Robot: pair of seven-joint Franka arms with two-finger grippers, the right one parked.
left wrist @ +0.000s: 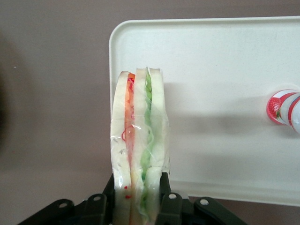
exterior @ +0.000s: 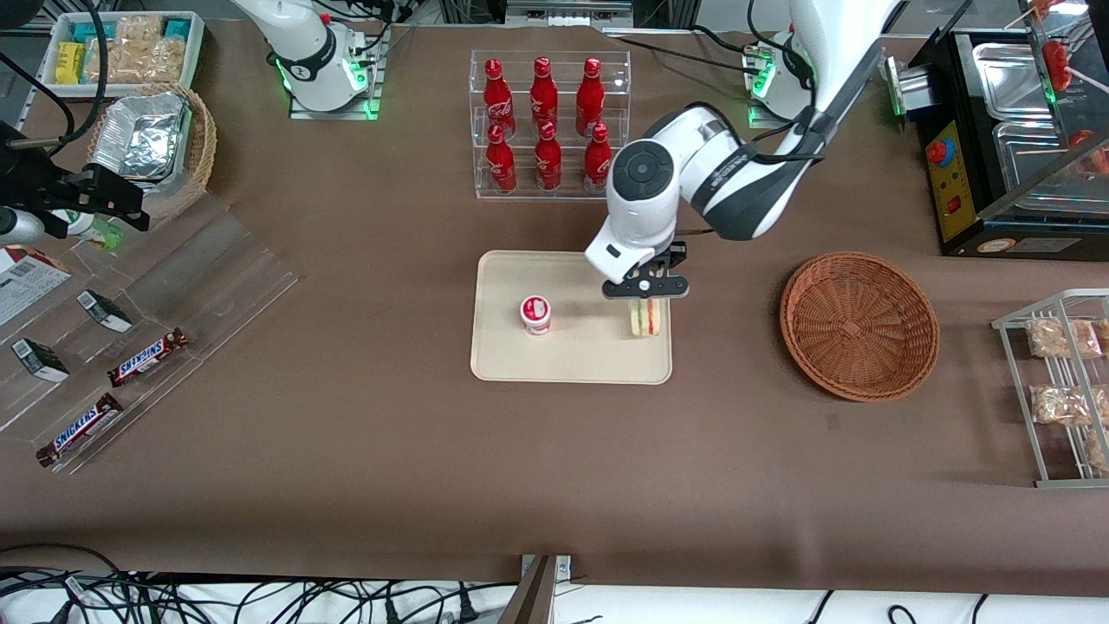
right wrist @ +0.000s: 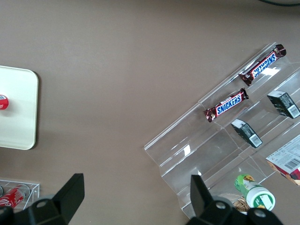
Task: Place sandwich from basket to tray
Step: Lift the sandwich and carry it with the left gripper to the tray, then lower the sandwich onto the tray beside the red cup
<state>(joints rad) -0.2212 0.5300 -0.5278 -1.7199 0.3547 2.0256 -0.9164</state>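
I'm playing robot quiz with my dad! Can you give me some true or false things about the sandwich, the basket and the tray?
1. The gripper is shut on the sandwich. True.
2. The sandwich is still in the basket. False: it is held at the edge of the tray, and nothing shows in the basket.
3. A small red-and-white cup stands on the tray. True.
4. The tray lies toward the working arm's end of the table, past the basket. False: the basket is nearer that end.
5. Six red bottles stand in a clear rack. True.
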